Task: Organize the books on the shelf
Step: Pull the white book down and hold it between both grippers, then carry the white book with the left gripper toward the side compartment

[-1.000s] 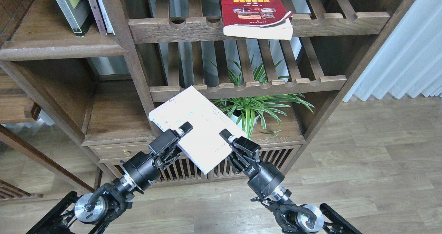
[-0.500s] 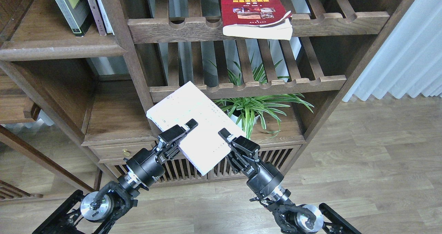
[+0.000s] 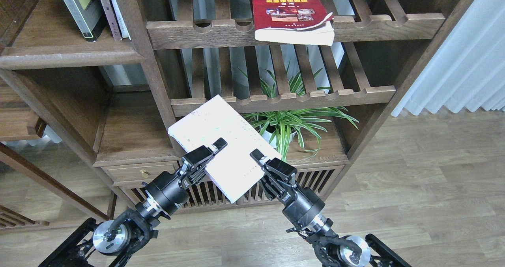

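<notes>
Left gripper (image 3: 208, 152) and right gripper (image 3: 263, 163) each pinch a near edge of the pale book (image 3: 221, 146) held between them. Keep it level; shelf (image 3: 71, 56) lies up-left.

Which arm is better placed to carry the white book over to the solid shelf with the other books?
Left. The left gripper grips the white book on the side nearer the solid shelf.

Pale lavender-white book (image 3: 221, 140) held flat, turned diagonally, between left gripper (image 3: 213, 148) and right gripper (image 3: 258, 158). Thick red book (image 3: 291, 12) lying flat far above right gripper. Yellow-green book (image 3: 81, 6) upright on solid shelf (image 3: 67, 56), up-left of left gripper.
</notes>
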`<state>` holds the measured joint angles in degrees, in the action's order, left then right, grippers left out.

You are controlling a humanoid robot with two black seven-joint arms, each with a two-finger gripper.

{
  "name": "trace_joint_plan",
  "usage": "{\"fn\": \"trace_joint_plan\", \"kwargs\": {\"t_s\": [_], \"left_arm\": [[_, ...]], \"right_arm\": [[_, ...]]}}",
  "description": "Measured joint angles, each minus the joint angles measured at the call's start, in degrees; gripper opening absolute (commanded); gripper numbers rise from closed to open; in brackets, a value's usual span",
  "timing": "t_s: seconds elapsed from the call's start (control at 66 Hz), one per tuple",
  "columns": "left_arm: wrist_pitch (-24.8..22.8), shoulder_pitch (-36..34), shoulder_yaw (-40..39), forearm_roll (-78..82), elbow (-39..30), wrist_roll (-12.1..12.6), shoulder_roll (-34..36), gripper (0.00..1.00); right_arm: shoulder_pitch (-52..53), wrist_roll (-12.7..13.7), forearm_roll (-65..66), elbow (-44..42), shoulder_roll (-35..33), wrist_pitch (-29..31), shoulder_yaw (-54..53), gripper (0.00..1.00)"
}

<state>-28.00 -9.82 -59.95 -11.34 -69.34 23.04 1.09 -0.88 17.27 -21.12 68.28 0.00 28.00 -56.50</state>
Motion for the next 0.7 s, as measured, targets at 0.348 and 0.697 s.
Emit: {"fn": "trace_joint_plan", "kwargs": {"t_s": [0.348,0.697], "left_arm": [[0.0,0.0,-0.3,-0.2,0.3,-0.1,0.5,0.06],[0.0,-0.8,-0.6,-0.1,-3.4,0.5,7.1,0.08]], "right_arm": [[0.2,-0.1,0.7,0.1,0.0,0.0,-0.8,0.91],[0.6,-8.5,0.7,-0.1,0.0,0.0,-7.6,0.92]]}}
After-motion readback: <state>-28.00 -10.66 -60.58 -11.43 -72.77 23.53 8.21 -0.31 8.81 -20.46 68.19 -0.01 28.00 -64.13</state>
